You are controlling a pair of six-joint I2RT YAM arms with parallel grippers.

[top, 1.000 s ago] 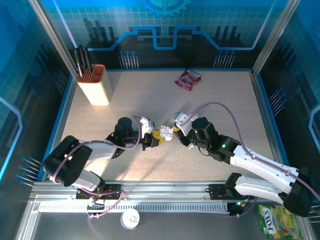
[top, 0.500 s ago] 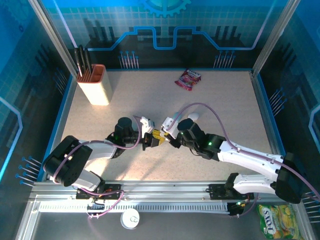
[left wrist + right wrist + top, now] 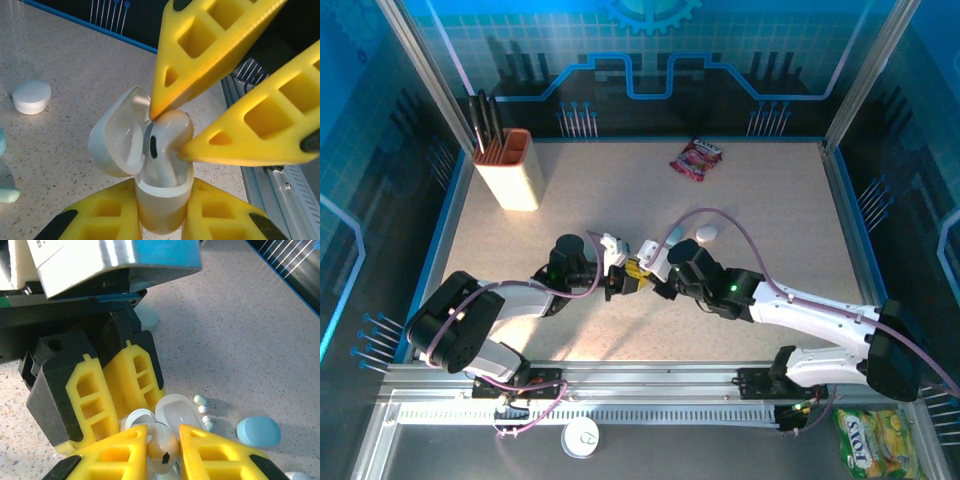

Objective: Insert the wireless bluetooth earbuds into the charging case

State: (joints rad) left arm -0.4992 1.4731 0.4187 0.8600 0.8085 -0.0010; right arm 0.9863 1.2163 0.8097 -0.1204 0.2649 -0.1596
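Nearest us, the left gripper [image 3: 162, 220] is clenched on the white charging case [image 3: 161, 197], which stands upright (lid hinged open to one side). The right gripper [image 3: 163, 436] pinches a white earbud [image 3: 167, 137], its lower part inside the case's mouth and its head above the rim. Just beyond, we note loose earbuds [image 3: 202, 410] beside a light-blue case [image 3: 258, 431]. Farthest back are the knife block [image 3: 512, 168] and the snack packet [image 3: 697, 158].

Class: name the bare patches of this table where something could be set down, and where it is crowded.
Free: the far strip between the knife block and the red packet; the right side below that packet; the near edge between the arms. Crowded: the centre, where left gripper and right gripper meet at the charging case, loose earbuds beside.
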